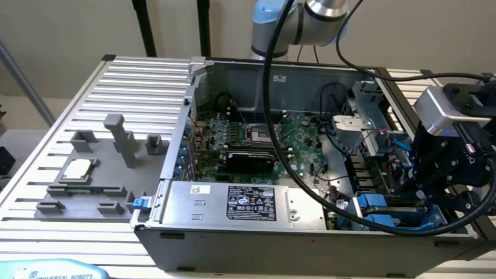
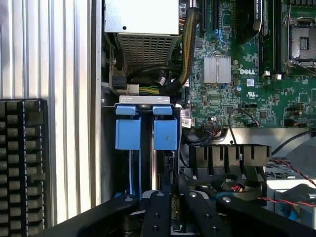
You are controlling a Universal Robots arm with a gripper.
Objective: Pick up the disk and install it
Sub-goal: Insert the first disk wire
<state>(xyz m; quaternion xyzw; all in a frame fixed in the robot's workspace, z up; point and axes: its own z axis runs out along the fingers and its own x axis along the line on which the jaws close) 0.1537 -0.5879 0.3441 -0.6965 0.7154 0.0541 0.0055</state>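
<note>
pincer (image 1: pixel 443 204) lower right of exterior view, over case (image 1: pixel 232 247) | disk (image 2: pixel 165 133) upright in bay beside another blue carrier (image 2: pixel 128 131) | pincer state: nearly shut

Ribbed metal table (image 1: pixel 93 81) — open computer case (image 1: pixel 310 251), grey fixtures (image 1: pixel 124 139), chip (image 1: pixel 78 169)

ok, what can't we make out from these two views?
- The disk's body and label: in the wrist view, the blue carriers stand edge-on in the bay.
- Which carrier holds the task's disk: no telling.
- How deep they sit: in the exterior view, the gripper and a cable cover the bay.
</note>
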